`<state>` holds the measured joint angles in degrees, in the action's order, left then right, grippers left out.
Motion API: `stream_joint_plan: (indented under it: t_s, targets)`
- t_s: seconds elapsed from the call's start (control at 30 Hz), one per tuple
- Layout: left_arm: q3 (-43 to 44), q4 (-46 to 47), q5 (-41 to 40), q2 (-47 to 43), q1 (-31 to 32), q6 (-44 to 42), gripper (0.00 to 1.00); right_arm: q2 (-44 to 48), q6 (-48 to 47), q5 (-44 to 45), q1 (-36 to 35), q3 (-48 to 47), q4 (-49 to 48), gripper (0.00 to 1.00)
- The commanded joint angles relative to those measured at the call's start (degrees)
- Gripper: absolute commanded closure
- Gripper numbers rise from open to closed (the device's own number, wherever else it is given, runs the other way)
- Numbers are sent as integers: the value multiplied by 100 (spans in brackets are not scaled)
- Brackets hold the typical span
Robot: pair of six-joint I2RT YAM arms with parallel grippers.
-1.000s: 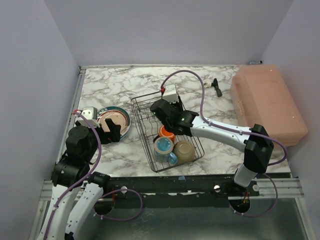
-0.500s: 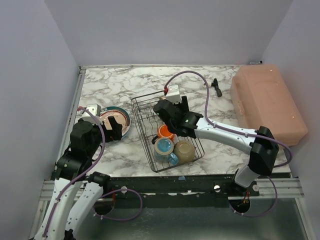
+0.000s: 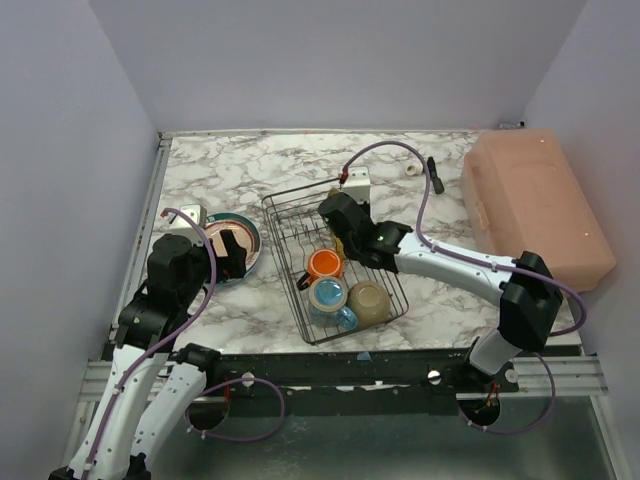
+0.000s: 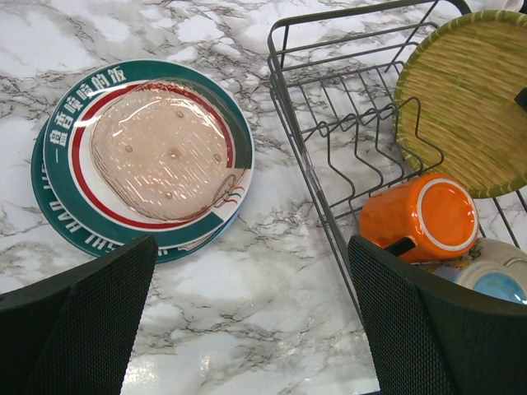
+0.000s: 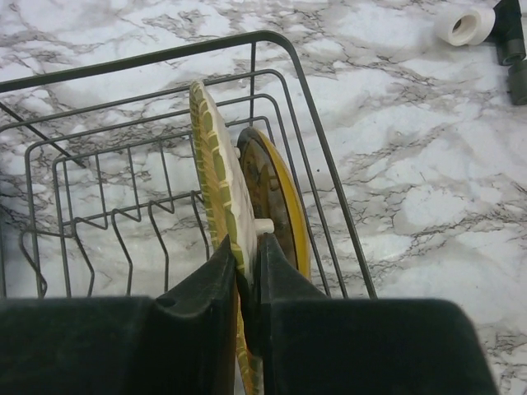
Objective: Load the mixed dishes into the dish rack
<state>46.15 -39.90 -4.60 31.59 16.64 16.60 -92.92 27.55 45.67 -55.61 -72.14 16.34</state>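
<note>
We look down on a marbled table (image 3: 220,170) between pale walls, with the dish rack (image 3: 285,228) at its middle. The right gripper (image 5: 247,247) has its jaws clamped on the rim of a yellow plate (image 5: 216,164) standing upright in the rack, a small yellow-rimmed plate (image 5: 276,197) just beside it. An orange mug (image 4: 416,218), a blue mug (image 4: 494,280) and a bowl (image 3: 369,301) lie at the rack's near end. The left gripper (image 4: 251,321) hangs with jaws wide apart over the table, between the rack and a stack of plates (image 4: 148,156).

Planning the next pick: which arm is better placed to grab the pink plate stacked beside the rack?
Left. The left claw hangs open near the pink plate, while the right claw is shut on the yellow-green plate standing in the dish rack.
</note>
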Motion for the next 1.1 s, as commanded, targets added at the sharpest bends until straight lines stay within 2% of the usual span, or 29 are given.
stream_joint_plan:
  t_s: [0.0,0.13,0.2,0.23,0.3,0.4,0.47,0.67,0.77,0.87,1.07]
  targets:
    - [-1,67,-65,77,32,-69,3,-210,427,-826,59,-151,-88,93]
    - [8,44,-80,157,32,-69,3,-336,199,-962,55,-564,160,95]
    - [12,52,-102,185,32,-67,3,-493,213,-866,60,-900,590,94]
    - [-2,61,-102,224,33,-67,3,-551,191,-827,43,-1025,770,91]
    - [21,40,-102,299,32,-61,3,-608,218,-788,41,-1106,959,77]
    - [17,33,-111,399,32,-60,3,-453,249,-780,40,-858,869,54]
    - [21,44,-98,471,32,-43,3,-278,180,-820,42,-643,690,42]
    - [27,11,-107,674,28,110,3,345,-46,-1293,39,-319,417,20]
    - [24,4,-231,817,-5,477,2,757,-93,-1539,37,-55,251,17]
    - [19,20,85,1052,-394,953,2,1258,-72,-1655,42,370,1,15]
    - [-203,246,1444,1457,-2199,1689,3,1874,-67,-1695,39,906,-274,14]
